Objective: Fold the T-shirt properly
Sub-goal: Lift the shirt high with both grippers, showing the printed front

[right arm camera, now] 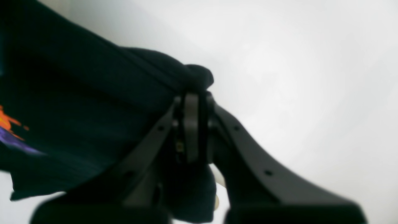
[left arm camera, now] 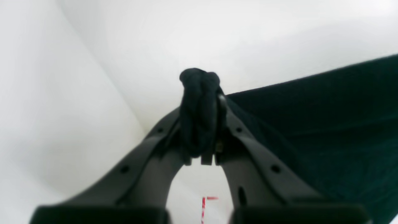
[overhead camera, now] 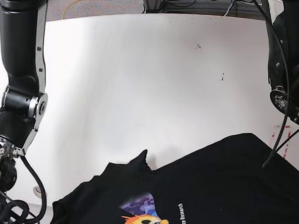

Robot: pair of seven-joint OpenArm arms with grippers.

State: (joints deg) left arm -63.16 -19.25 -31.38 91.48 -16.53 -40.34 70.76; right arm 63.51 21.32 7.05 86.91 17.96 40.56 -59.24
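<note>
- White tabletop (overhead camera: 153, 77), matte, bare across its far half; largest thing in the base view.
- Black T-shirt (overhead camera: 217, 183) covers the near part of the tabletop in the base view, print side up, an orange and purple graphic with a line of white lettering near the bottom edge. One point of cloth stands up along its far edge.
- Both wrist views show the same cloth hanging taut away from the grip, so I judge the shirt is lifted between the two arms. The base view does not show the grip points.
- Left fingers (left arm camera: 200, 124): pressed together, pinching a bunched wad of black cloth that bulges out above the tips.
- Right fingers (right arm camera: 192, 124): likewise pressed together on a bunch of the shirt; the orange print shows at that view's left edge.
- Red tape mark (left arm camera: 205, 205) on the tabletop, seen below the left fingers; smallest item.
- Step in hand, as I read it: holding the shirt up high between both arms to spread it before folding.
- To do it well I would move both arms at matching height and pace, keep the span between them taut without stretching, lay the shirt square on the tabletop, and release only once it rests flat.
- Risk: the bunched grips may leave creased corners.
</note>
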